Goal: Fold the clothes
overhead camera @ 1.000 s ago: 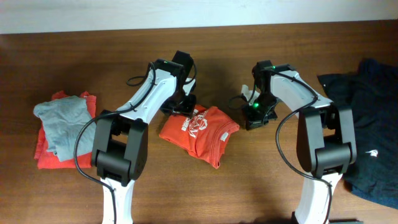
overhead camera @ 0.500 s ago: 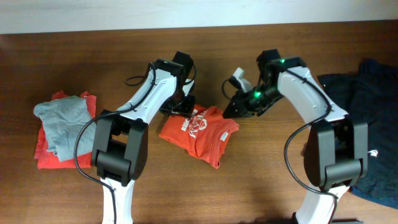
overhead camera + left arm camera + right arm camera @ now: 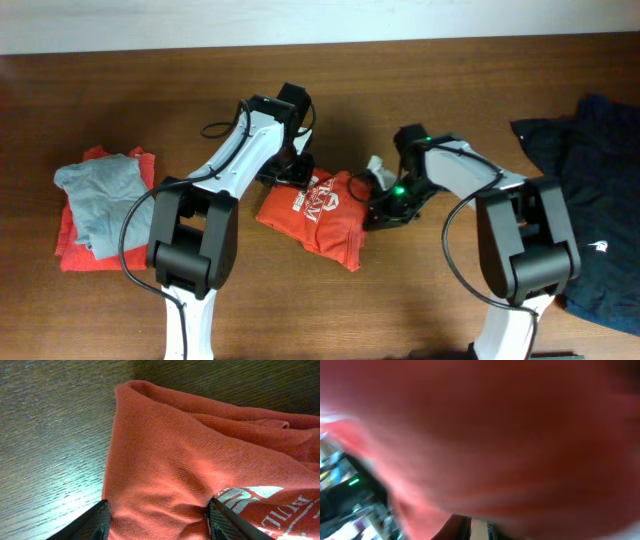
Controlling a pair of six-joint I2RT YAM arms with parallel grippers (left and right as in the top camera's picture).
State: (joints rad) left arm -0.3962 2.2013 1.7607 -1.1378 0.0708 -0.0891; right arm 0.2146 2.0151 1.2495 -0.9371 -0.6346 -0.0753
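Note:
The red-orange T-shirt [image 3: 312, 212] with white lettering lies folded at the middle of the table. My left gripper [image 3: 297, 172] is at its back-left edge. In the left wrist view it [image 3: 162, 522] is open, its jaws wide apart and straddling a fold of the T-shirt [image 3: 170, 460]. My right gripper [image 3: 373, 203] presses against the shirt's right edge. In the right wrist view blurred red cloth [image 3: 485, 435] fills the frame, and the gripper [image 3: 479, 532] shows fingers close together with a thin pale gap. The dark navy garment [image 3: 590, 200] lies spread at the far right.
At the left, a grey garment [image 3: 100, 190] is stacked on a folded red cloth [image 3: 75, 250]. A black cable [image 3: 222, 128] loops beside the left arm. The table's far edge meets a white wall.
My right gripper has swung from behind the shirt down to its right edge. The shirt's right side has shifted left and bunched. The left arm has not moved.

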